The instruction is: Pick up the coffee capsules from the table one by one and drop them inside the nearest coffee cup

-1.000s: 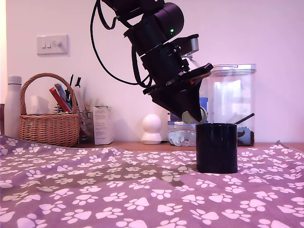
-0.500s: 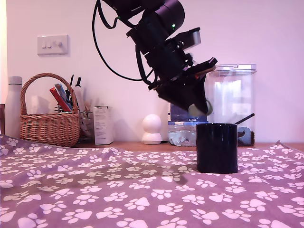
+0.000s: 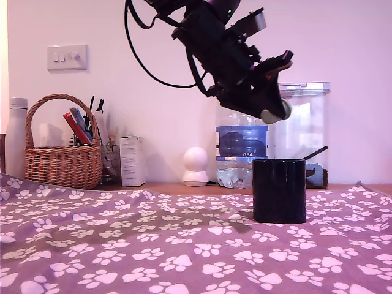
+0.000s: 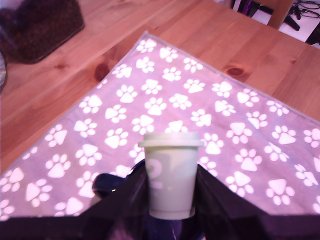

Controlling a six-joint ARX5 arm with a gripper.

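The hand [image 3: 269,110] is clamped on 1 pale coffee capsule [image 4: 171,175], high above the black coffee cup [image 3: 279,190] standing on the paw-print worktop [image 3: 122,245].

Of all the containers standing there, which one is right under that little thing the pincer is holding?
The black coffee cup on the paw-print cloth. It stands directly below the capsule; the clear canister, water bottle and wicker basket stand farther back.

Evenly lit, pink-tinted throughout. Wrist view soft, slightly blurred. Faint shadow on table [image 3: 184,245] at cup's nine o'clock.
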